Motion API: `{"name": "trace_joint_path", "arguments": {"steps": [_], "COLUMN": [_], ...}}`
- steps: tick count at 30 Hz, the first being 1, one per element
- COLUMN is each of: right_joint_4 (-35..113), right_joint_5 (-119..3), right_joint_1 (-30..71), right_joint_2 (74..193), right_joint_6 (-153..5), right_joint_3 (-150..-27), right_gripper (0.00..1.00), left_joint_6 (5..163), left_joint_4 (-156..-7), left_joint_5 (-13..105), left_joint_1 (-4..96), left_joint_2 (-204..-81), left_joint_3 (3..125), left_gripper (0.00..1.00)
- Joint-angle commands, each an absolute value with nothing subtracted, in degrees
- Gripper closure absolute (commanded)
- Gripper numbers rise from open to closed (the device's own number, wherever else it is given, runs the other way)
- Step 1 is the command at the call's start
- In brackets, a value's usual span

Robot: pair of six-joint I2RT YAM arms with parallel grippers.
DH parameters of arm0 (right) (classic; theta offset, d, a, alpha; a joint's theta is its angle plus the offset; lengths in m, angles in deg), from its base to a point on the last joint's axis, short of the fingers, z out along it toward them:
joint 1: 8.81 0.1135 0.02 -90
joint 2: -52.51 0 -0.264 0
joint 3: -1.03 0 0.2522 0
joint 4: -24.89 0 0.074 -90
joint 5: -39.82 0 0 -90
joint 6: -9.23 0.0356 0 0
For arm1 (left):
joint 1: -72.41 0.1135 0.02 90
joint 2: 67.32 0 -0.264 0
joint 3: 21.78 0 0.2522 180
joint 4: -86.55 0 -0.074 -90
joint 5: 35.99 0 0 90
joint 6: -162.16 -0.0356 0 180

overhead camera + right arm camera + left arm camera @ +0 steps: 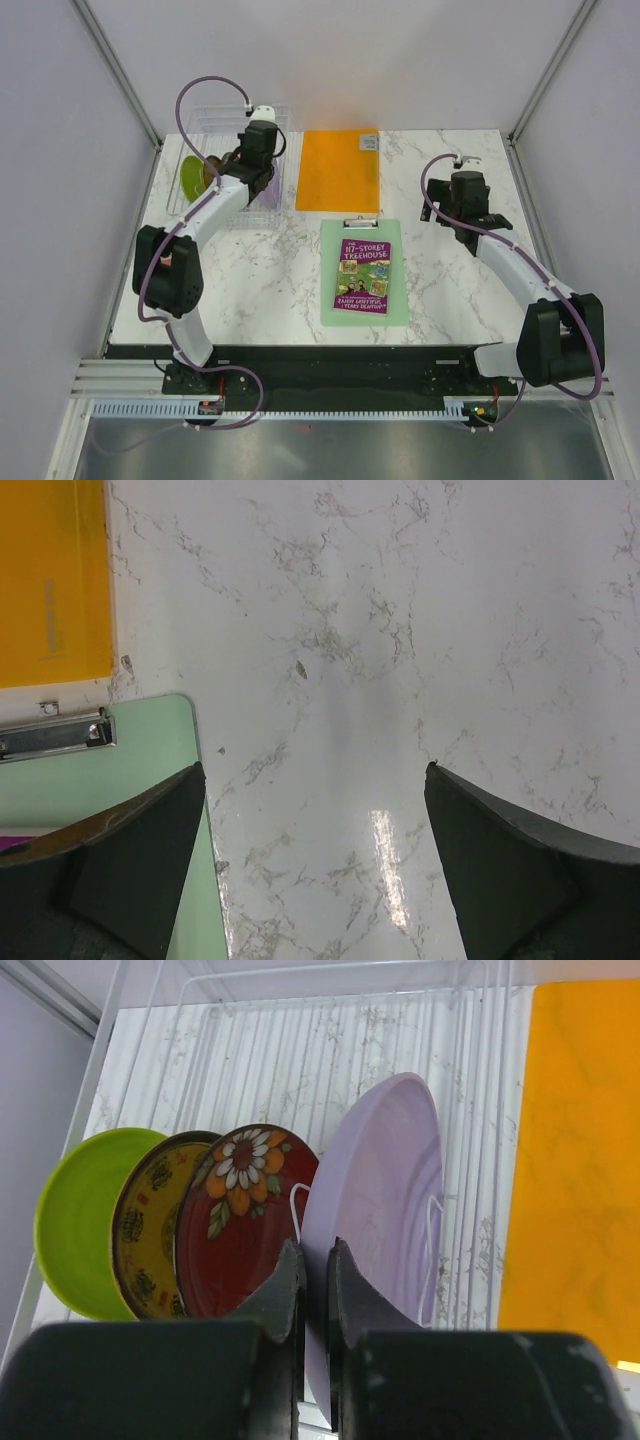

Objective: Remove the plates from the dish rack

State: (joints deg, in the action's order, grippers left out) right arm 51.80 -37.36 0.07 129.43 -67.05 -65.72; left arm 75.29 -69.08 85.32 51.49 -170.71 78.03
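The left fingers (285,1285) pinch the lilac plate (385,1190) by its near rim, an edge grip suited to lifting it clear of the tines. Beyond it the red plate (240,1230), yellow plate (145,1230) and green plate (75,1220) stand on edge in the rack (250,1060). The right fingers (130,850) hang wide apart over the surface (330,680).

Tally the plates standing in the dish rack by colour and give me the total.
lilac plate: 1
dark red plate: 1
yellow plate: 1
lime green plate: 1
Total: 4
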Motion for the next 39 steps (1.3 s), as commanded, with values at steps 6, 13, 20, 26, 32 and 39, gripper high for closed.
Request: {"name": "trace_joint_path", "arguments": {"steps": [6, 13, 20, 26, 32, 39], "right_joint_4": [52.53, 53.06, 54.38, 52.98, 44.81, 28.66], "right_joint_5": [-35.68, -35.51, -36.64, -47.88, -63.94, -76.35], "right_joint_1": [0.24, 0.15, 0.15, 0.15, 0.24, 0.24], "right_joint_2": [130.55, 130.38, 128.53, 124.58, 122.73, 123.7], "right_joint_6": [-66.88, -66.88, -67.14, -64.87, -57.49, -45.8], "right_joint_3": [-68.45, -68.62, -69.59, -70.38, -68.45, -64.59], "right_gripper": [0.02, 0.02, 0.02, 0.02, 0.02, 0.02], "left_joint_6": [69.79, 43.83, 35.85, 63.08, 81.19, 95.16], "left_joint_4": [-72.74, -92.91, -94.74, -62.67, -55.17, -57.27], "left_joint_5": [95.83, 112.43, 116.67, 100.79, 81.89, 62.38], "left_joint_1": [48.34, 40.43, 38.05, 37.43, 37.43, 37.34], "left_joint_2": [-170.94, -173.58, -172.44, -163.4, -156.89, -158.02], "left_joint_3": [81.1, 85.23, 89.72, 93.68, 85.16, 77.25], "left_gripper": [0.98, 0.98, 0.98, 0.98, 0.98, 0.98]}}
